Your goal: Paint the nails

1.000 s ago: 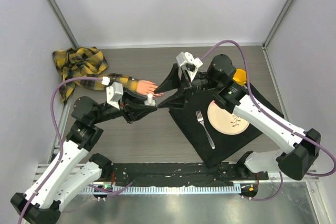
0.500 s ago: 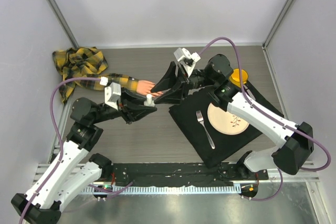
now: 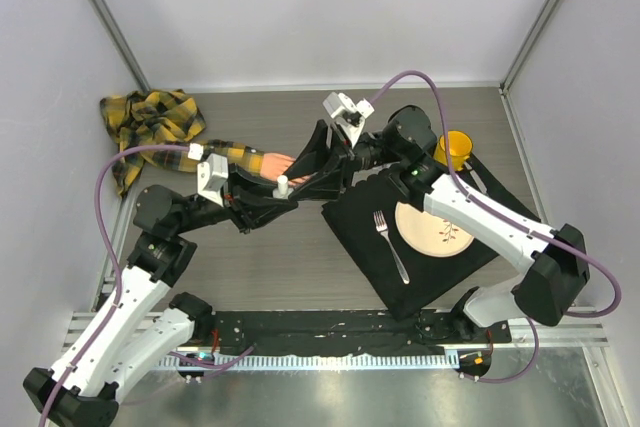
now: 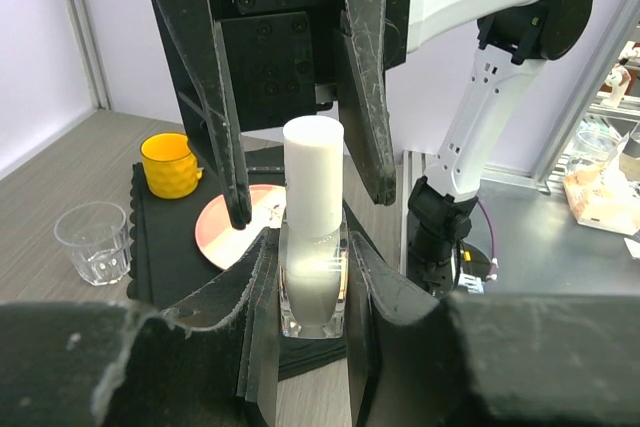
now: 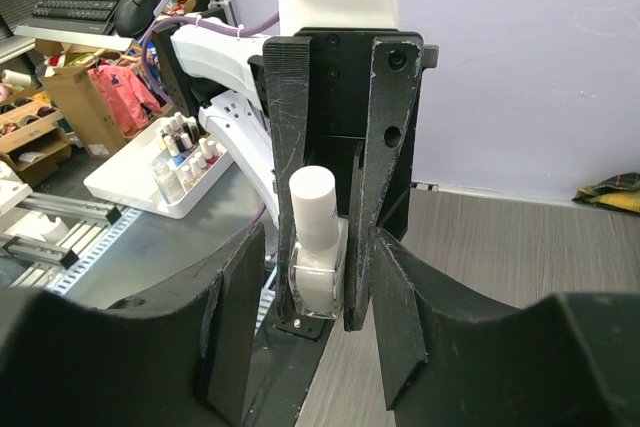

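Item: left pincer, clamped on the body of a small clear bottle, held upright, white cap on.
Item: right pincer, open, one finger on each side of the cap, apparently not touching it.
Item: peach fake hand, toward the tabletop's far-left corner, just beyond the bottle; plaid sleeve trailing into that corner. Its nails lie under the right pincer and cannot be made out.
Item: black mat, right side, carrying plate and fork; yellow cup at its far edge.
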### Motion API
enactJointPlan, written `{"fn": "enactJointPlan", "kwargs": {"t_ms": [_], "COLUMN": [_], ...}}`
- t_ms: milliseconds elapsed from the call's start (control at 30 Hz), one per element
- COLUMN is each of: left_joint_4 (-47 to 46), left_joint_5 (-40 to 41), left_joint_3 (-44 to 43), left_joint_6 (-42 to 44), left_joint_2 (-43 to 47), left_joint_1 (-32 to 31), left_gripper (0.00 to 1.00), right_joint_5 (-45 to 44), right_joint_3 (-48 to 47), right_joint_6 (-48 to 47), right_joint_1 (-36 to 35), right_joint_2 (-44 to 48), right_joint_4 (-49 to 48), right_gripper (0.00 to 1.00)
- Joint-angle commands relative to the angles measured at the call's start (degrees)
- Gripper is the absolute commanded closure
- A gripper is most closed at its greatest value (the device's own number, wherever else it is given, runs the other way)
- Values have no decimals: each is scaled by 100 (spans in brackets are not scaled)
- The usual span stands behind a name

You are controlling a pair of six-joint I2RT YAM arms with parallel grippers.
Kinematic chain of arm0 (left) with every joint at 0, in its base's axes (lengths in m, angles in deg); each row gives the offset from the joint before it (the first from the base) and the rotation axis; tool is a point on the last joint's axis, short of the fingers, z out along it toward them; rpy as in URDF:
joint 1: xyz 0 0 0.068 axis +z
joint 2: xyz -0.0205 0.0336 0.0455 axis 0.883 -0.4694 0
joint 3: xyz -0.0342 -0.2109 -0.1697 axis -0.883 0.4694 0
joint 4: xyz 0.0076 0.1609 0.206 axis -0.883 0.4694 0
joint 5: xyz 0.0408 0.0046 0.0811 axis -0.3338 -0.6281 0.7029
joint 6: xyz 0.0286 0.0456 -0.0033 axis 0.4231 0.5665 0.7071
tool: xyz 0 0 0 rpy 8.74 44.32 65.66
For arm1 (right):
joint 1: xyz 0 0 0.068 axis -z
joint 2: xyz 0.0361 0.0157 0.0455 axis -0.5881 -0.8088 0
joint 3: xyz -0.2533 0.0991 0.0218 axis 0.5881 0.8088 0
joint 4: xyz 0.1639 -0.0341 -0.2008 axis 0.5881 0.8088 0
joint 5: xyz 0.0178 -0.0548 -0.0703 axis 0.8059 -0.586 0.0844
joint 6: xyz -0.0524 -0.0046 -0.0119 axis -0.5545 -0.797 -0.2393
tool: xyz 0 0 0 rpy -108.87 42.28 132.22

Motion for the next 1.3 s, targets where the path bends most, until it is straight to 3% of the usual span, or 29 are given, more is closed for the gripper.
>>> {"fn": "enactJointPlan", "kwargs": {"t_ms": [0, 700, 800, 833, 967, 1100, 1133, 1233, 1267], "left_joint_4": [-421, -474, -474, -474, -325, 298, 378, 519, 537], "left_joint_5": [-98, -150, -133, -115, 191, 964, 1079, 1370, 1474], "left_joint_3": [21, 47, 47, 47, 3, -76, -76, -67, -41], "left_joint_6": [-83, -154, -154, -145, -14, 399, 470, 655, 664], "left_joint_2": [37, 2, 2, -16, 11, 168, 204, 353, 380], "left_joint_1": [51, 68, 77, 86, 121, 200, 226, 288, 305], "left_gripper": [100, 100, 100, 100, 100, 100, 100, 100, 100], "right_joint_5": [11, -147, -138, -147, -366, -1638, -2468, -3685, -4594], "right_joint_3": [-120, -243, -278, -295, -383, -664, -725, -543, -428], "right_joint_6": [81, 133, 125, 116, -331, -1901, -2088, -2144, -2073], "right_joint_1": [-85, -156, -147, -138, -226, -593, -691, -1209, -1350], "right_joint_2": [-50, -156, -182, -191, -174, -103, -68, 72, 134], "right_joint_4": [-322, -340, -270, -217, 449, 2501, 2717, 2834, 2720], "right_gripper": [50, 61, 72, 82, 100, 100, 100, 100, 100]}}
